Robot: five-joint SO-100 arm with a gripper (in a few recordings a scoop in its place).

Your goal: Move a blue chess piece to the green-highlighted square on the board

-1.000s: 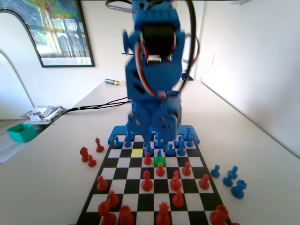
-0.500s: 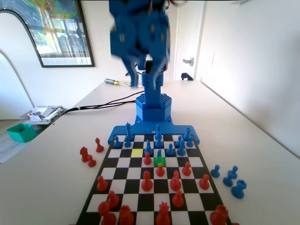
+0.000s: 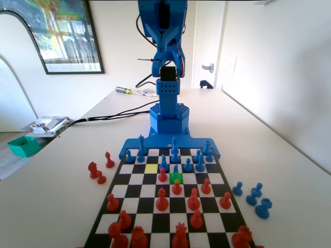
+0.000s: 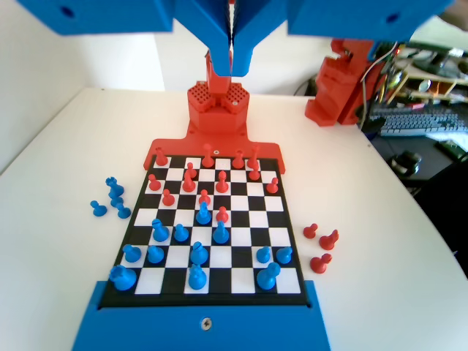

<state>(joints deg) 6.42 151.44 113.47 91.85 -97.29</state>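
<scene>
The end effector [image 4: 232, 62] hung high above the board [image 4: 289, 241], jaws pressed together, holding nothing. The blue chess piece [image 3: 176, 169] stood on the green-highlighted square [image 3: 176, 177], near the board's far edge in the fixed view.

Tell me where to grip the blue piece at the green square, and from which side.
Pinch the blue piece by its head, coming straight down. It stands upright, and a red pawn close in front probably blocks a sideways approach. The hand, shut now, must open first.
</scene>
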